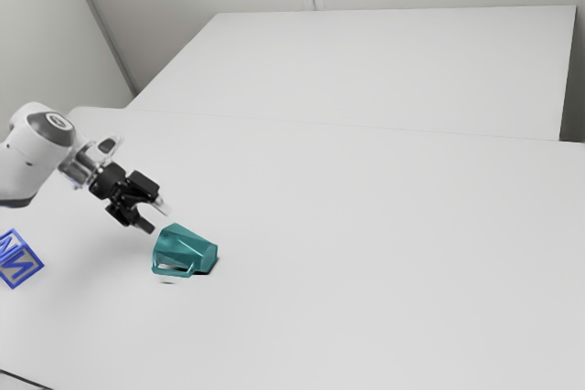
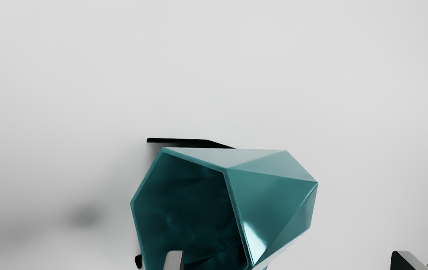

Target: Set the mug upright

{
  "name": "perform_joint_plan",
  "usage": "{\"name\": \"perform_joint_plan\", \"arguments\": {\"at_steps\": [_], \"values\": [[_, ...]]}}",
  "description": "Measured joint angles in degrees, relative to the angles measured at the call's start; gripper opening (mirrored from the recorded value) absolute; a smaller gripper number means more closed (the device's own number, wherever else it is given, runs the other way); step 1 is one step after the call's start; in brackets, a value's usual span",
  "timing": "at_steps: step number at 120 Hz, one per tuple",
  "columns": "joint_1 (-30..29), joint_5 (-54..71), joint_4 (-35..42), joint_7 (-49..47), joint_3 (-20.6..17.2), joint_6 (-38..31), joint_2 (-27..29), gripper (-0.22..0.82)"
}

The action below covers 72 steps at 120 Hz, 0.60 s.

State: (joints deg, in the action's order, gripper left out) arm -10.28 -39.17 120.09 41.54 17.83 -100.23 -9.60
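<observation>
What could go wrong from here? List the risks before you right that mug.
In the wrist view, one fingertip overlaps the mouth of the mug, so coming down could catch the rim. The mug lies on its side, so an uneven push might roll or spin it. The handle juts from its side and could snag during the turn.

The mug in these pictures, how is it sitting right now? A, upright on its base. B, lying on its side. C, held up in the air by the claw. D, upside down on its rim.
B: the mug lies on the table with its wall down, and in the wrist view its open mouth faces sideways.
</observation>
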Motion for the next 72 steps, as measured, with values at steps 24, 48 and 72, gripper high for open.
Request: {"name": "perform_joint_plan", "arguments": {"at_steps": [24,48,72], "values": [[0.0,-2.8,1.9,3.1,-0.1,0.8,-1.1,0.6],[0.0,-5.4,2.7,5.6,-0.4,2.4,-1.5,0.6],[0.0,-6.8,3.2,7.5,-0.3,3.4,-1.9,0.17]]}}
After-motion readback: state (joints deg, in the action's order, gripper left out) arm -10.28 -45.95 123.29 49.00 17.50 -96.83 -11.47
